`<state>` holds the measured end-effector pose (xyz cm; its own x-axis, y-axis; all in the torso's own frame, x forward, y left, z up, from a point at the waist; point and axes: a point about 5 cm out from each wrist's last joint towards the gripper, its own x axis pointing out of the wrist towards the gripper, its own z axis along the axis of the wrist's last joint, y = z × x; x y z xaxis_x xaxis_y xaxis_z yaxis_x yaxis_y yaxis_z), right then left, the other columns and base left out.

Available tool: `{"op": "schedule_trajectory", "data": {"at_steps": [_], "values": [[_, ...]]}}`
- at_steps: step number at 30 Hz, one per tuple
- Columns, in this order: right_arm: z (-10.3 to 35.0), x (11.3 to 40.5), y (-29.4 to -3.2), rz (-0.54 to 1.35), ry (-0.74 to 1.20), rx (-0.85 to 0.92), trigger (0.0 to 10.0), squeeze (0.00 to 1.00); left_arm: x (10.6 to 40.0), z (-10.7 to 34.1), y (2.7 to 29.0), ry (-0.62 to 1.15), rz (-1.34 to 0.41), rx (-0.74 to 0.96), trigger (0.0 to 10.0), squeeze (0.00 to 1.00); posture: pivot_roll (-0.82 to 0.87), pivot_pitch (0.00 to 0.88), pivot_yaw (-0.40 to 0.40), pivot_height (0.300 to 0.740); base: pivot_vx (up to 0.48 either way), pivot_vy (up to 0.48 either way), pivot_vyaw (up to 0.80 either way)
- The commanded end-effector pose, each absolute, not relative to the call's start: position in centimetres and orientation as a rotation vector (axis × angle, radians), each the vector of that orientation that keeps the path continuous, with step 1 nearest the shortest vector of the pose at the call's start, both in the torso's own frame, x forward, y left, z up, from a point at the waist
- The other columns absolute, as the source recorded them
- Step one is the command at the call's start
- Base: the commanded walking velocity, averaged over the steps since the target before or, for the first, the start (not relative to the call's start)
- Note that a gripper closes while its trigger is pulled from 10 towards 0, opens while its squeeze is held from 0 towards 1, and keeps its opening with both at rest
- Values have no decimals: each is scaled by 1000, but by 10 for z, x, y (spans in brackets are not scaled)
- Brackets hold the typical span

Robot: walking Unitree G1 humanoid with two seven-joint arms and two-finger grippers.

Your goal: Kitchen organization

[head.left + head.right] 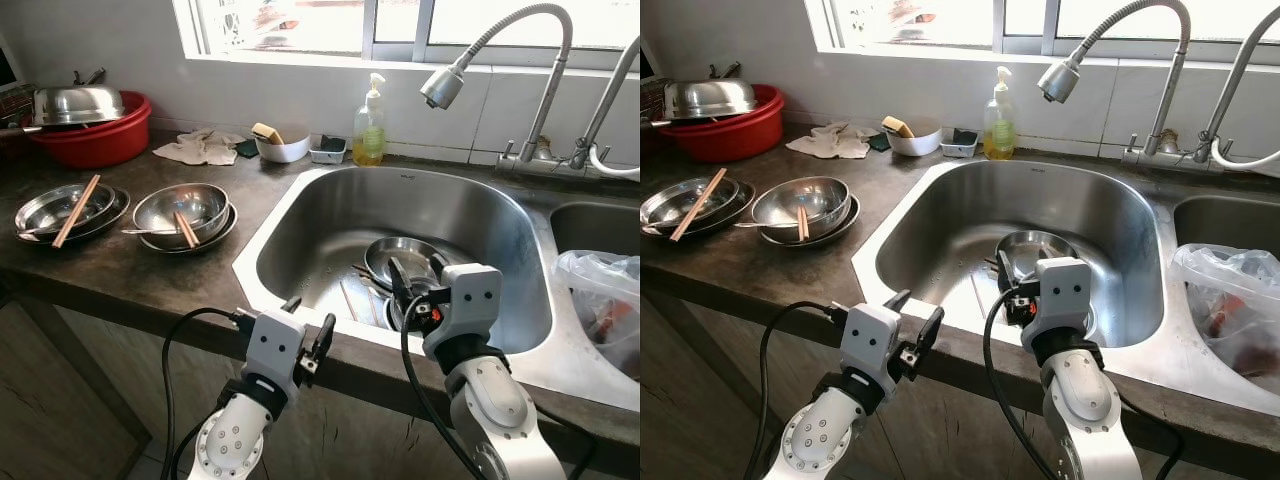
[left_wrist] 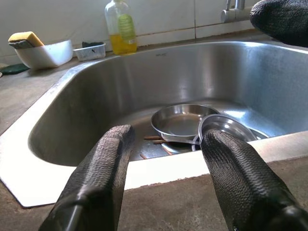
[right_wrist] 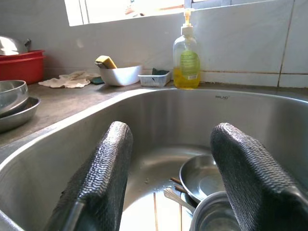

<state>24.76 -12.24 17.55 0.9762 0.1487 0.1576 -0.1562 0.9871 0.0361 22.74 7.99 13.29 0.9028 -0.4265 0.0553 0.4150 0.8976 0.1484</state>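
**Both tools spread at the front rim of the sink**

The left tool (image 1: 308,322) hangs over the front edge of the counter (image 1: 120,275), at the near left corner of the sink (image 1: 330,205), its two black fingers (image 2: 103,168) spread with nothing between them. The right tool (image 1: 415,272) is out over the sink basin just past the front rim, also spread and empty, aimed toward the back wall.

On the sink floor lie a shallow steel bowl (image 1: 405,255), a second steel dish (image 2: 228,127) touching it on the near side, and a few chopsticks (image 2: 154,139) and utensils partly under them. The faucet head (image 1: 441,87) hangs above the basin.

On the counter left of the sink stand two stacks of steel bowls: the nearer stack (image 1: 184,212) holds a pair of chopsticks and a spoon, the stack at the left edge (image 1: 68,210) has chopsticks laid across it. At the back left corner a red basin (image 1: 98,140) holds an upturned steel bowl (image 1: 78,103). Along the back edge sit a crumpled cloth (image 1: 203,148), a white bowl with a sponge (image 1: 281,147), a small tray (image 1: 328,150) and a soap bottle (image 1: 369,125). A plastic bag (image 1: 600,300) rests in the second basin at the right.
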Motion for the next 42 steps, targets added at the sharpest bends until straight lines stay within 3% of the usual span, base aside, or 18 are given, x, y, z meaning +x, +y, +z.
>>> {"op": "schedule_trajectory", "data": {"at_steps": [1, 42], "values": [[179, 248, -119, 165, -168, 66, 10000, 0, 227, 131, 80, -79, -443, 142, 10000, 0, 22, 0, -6, 740, -244, 0, 0], [178, 247, -119, 171, -158, 71, 10000, 0, 226, 131, 80, -85, -434, 134, 10000, 0, 28, 0, -8, 740, -306, 0, 0]]}}
